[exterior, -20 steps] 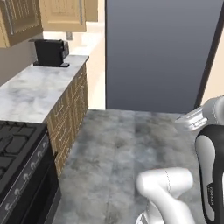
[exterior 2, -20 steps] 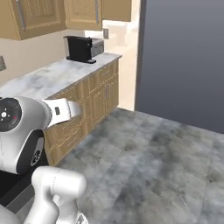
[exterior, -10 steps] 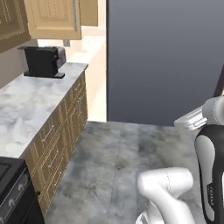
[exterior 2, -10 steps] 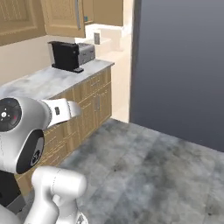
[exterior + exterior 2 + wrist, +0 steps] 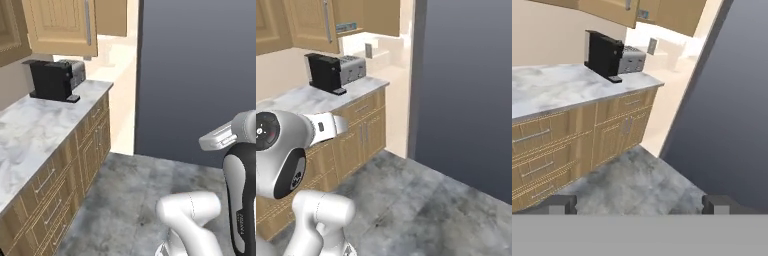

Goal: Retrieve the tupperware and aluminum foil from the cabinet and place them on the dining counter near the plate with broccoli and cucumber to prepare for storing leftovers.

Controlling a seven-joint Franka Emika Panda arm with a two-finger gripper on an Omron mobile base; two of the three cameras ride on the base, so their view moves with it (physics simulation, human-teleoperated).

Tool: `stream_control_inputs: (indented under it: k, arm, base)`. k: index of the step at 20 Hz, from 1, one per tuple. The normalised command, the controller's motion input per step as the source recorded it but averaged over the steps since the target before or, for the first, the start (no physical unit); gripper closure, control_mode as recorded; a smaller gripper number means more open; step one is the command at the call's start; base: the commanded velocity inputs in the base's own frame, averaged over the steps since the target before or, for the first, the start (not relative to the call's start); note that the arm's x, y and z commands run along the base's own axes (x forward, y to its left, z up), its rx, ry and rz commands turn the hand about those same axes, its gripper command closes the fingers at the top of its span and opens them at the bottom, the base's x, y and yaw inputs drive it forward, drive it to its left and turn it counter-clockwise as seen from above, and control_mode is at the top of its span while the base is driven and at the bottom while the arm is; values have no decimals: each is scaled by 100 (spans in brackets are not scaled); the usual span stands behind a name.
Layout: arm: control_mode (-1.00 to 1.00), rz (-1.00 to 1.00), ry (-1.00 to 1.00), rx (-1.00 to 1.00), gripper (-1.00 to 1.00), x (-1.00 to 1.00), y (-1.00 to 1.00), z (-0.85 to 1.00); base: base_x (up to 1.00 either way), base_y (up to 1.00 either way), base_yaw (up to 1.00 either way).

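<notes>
Pincer point(image 5: 639, 204) wide, empty, over bare floor. Tupperware and foil presumably sit inside closed wall cabinets point(image 5: 60, 25) above the marble surface point(image 5: 35, 130). Risk: the arm could strike the coffee machine point(image 5: 54, 79) or toaster point(image 5: 351, 69) when reaching up.

Glossy white rounded arm point(image 5: 239, 165) with dark joint caps.

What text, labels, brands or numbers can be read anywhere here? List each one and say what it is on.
None can be read.
Robot arm: small dark marks on its side, too small and blurred to read.
Coffee machine: no label visible.
Toaster: no label visible.
Wall cabinets: plain wooden doors, no text.
</notes>
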Motion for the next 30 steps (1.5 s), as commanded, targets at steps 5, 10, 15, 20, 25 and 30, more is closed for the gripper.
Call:
stream_control_inputs:
  k: [5,10,15,20,25,30]
  arm:
    - [100,0,0,0,-100,0,0,0]
    - [100,0,0,0,-100,0,0,0]
    - [100,0,0,0,-100,0,0,0]
    - [100,0,0,0,-100,0,0,0]
    - [100,0,0,0,-100,0,0,0]
    - [100,0,0,0,-100,0,0,0]
  base:
    - [100,-27,35]
    - [100,-25,40]
    - [100,-28,44]
    - [100,-27,47]
    - [100,-32,48]
    - [96,-56,43]
